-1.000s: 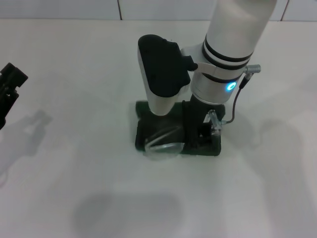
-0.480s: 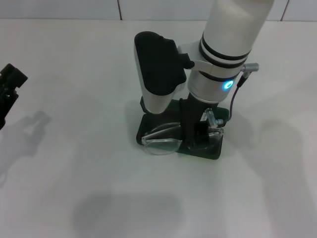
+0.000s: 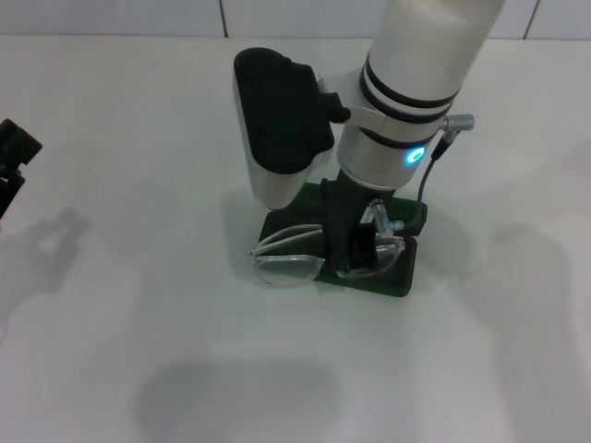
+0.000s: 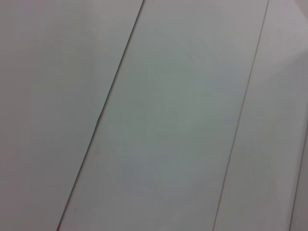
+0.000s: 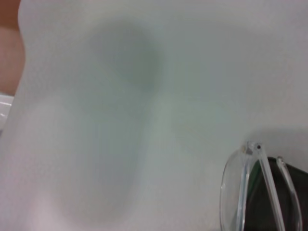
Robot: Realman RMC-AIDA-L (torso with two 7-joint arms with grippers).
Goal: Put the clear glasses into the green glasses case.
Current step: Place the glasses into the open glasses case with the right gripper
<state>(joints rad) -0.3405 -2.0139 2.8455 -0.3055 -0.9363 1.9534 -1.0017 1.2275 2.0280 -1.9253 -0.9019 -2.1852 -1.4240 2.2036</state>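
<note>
The right gripper (image 3: 358,251) is gripping the clear glasses (image 3: 291,261) over the green case (image 3: 397,277). Their transparent frame is overhanging its left end. The left gripper (image 3: 11,157) is sitting far left of the case, its fingers impossible to judge.

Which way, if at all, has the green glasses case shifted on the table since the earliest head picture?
Yes. The green glasses case has turned on the table, its right end swinging away from the wall seam; its near-right corner stayed roughly put.

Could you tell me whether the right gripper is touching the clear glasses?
Touching: the head view shows the right gripper closed on the clear glasses at their bridge.
</note>
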